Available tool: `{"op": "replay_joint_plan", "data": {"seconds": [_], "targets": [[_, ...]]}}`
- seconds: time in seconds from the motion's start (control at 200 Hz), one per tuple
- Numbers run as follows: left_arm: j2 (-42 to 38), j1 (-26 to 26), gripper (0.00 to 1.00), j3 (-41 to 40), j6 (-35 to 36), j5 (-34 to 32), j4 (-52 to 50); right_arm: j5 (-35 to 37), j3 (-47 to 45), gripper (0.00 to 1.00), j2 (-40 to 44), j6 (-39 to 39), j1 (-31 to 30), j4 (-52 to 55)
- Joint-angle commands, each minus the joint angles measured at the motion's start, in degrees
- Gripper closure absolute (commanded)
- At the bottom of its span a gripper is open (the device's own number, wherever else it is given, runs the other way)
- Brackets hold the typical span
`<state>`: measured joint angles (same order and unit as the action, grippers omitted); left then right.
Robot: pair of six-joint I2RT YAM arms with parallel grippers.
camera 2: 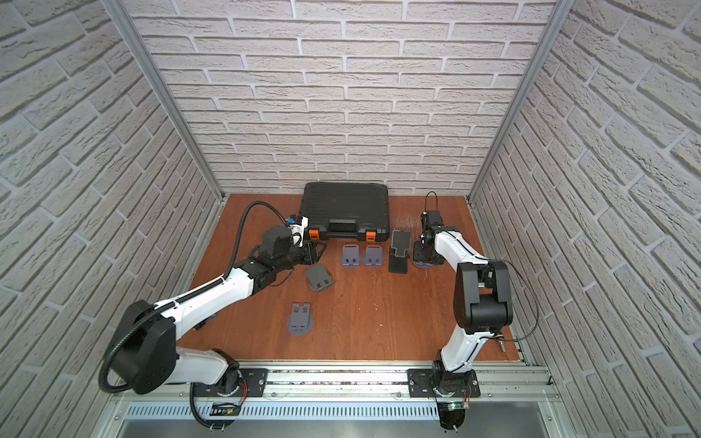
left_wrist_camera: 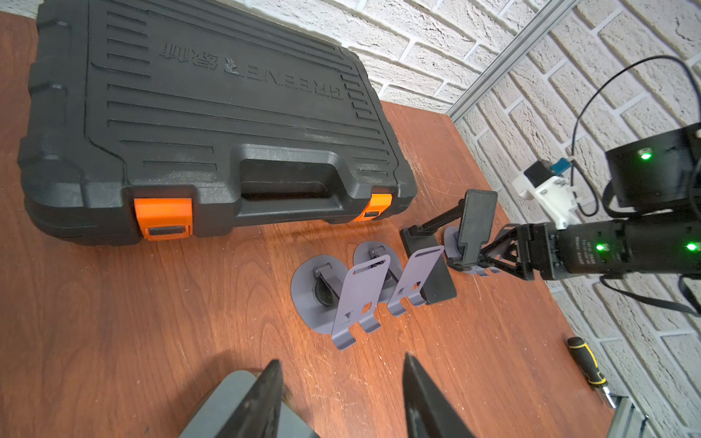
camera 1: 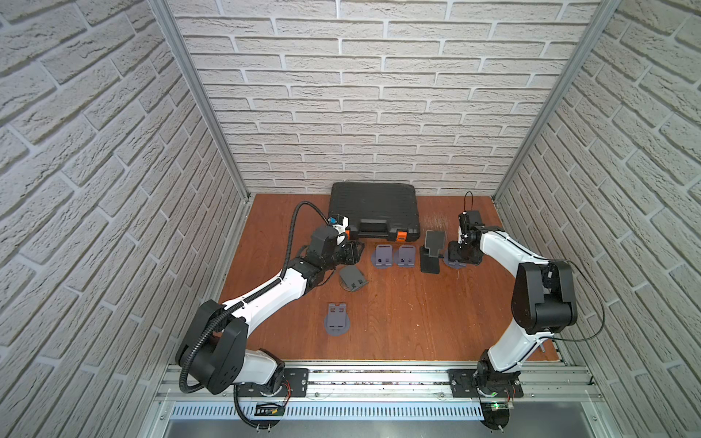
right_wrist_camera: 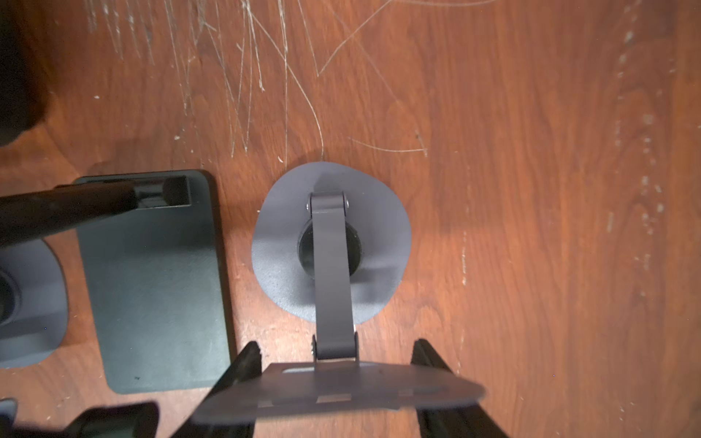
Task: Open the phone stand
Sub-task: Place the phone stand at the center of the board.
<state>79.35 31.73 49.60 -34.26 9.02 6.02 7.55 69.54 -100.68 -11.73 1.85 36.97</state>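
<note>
Phone stand [right_wrist_camera: 379, 242] trouble gathers at the right end of the row, yet we read from the left. Our left hand [left_wrist_camera: 341, 360] hangs released, jaws apart over bare tabletop [left_wrist_camera: 132, 322], with a folded grey stand [camera 1: 353, 280] just beside one finger; a sideways sweep could shove it. Another folded stand [camera 1: 335, 320] lies nearer the front, well apart, with open room around it. Further along, two opened grey stands [left_wrist_camera: 358, 299] sit side by side in front of the tool case [left_wrist_camera: 212, 113], so room there is tight. Then comes the black stand [right_wrist_camera: 151, 284]: its base lies just beside the phone stand's round base, and its raised plate stands near our right hand [right_wrist_camera: 337, 343]. That hand straddles the phone stand's lifted plate; whether it is grasping the plate or only bracketing it we cannot tell. If the plate is pulled further with the base unpinned, we judge the whole stand may tip or slide into the black one. To the right, bare scratched wood leaves free room toward the brick wall [camera 1: 569, 189], and a screwdriver [left_wrist_camera: 586, 364] lies near the tabletop's edge.
</note>
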Motion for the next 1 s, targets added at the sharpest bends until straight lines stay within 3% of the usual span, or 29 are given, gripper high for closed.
{"op": "replay_joint_plan", "data": {"seconds": [0.0, 0.445, 0.995], "targets": [[0.0, -0.2, 0.48, 1.7, 0.5, -0.5, 0.5, -1.0, 1.6, 0.81, -0.4, 1.0, 0.5, -1.6], [1.0, -0.1, 0.48, 2.4, 0.3, -0.1, 0.8, -0.9, 1.0, 0.72, -2.0, 1.9, 0.6, -0.6], [1.3, 0.2, 0.49, 2.4, 0.2, 0.1, 1.3, -0.7, 0.3, 0.46, -1.7, 1.9, 0.7, -0.1]]}}
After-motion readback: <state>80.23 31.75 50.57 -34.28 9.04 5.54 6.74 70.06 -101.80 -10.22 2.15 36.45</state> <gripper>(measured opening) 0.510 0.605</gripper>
